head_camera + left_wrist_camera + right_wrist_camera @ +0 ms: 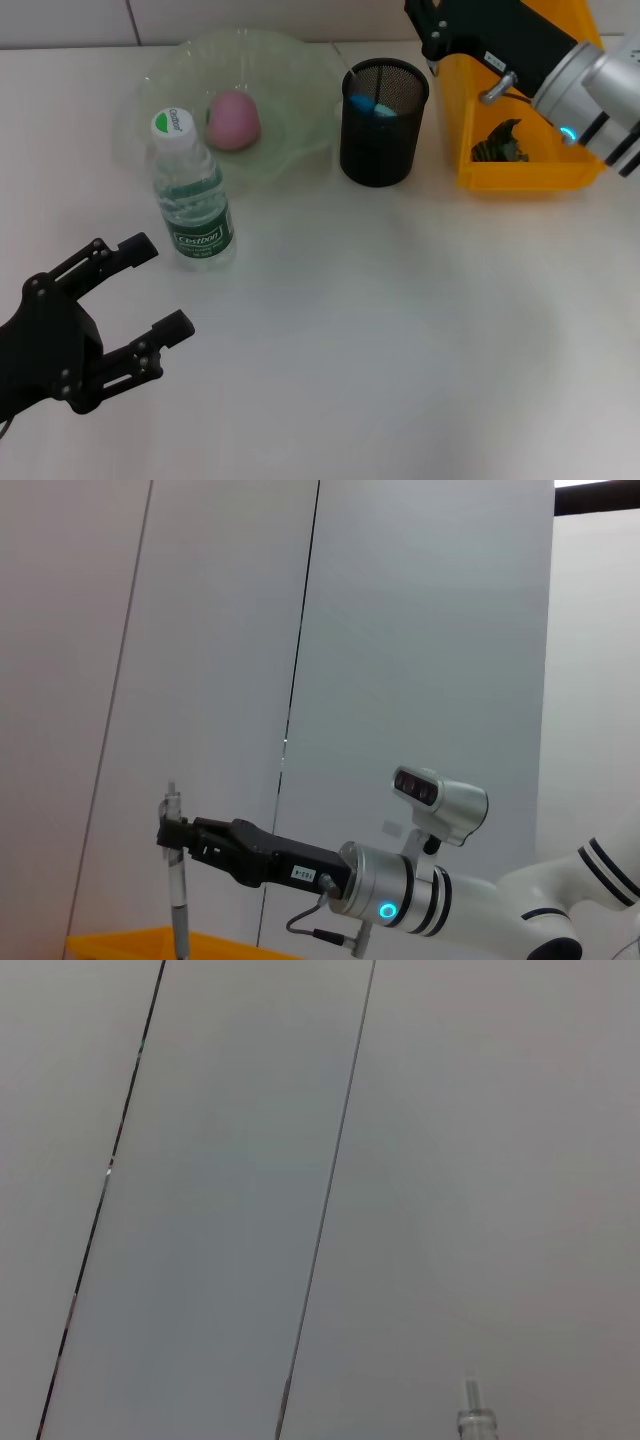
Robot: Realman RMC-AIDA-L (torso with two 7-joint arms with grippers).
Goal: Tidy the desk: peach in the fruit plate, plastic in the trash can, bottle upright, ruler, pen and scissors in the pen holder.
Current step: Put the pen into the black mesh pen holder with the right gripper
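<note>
My right gripper [432, 45] hangs over the gap between the black mesh pen holder [383, 140] and the orange-yellow trash can [520, 178]. The left wrist view shows it [174, 834] shut on the pen [178, 900], held upright. The pen's end also shows in the right wrist view [475, 1415]. The scissors' blue handles [372, 106] sit inside the holder. The dark green plastic [500, 145] lies in the trash can. The peach [233, 120] lies in the fruit plate [300, 60]. The bottle [192, 200] stands upright. My left gripper [150, 290] is open and empty at the front left.
A thin pale strip [345, 60] leans out over the holder's rim; I cannot tell whether it is the ruler. The white desk [400, 330] stretches in front of the holder and the bin. The bottle stands just ahead of my left gripper.
</note>
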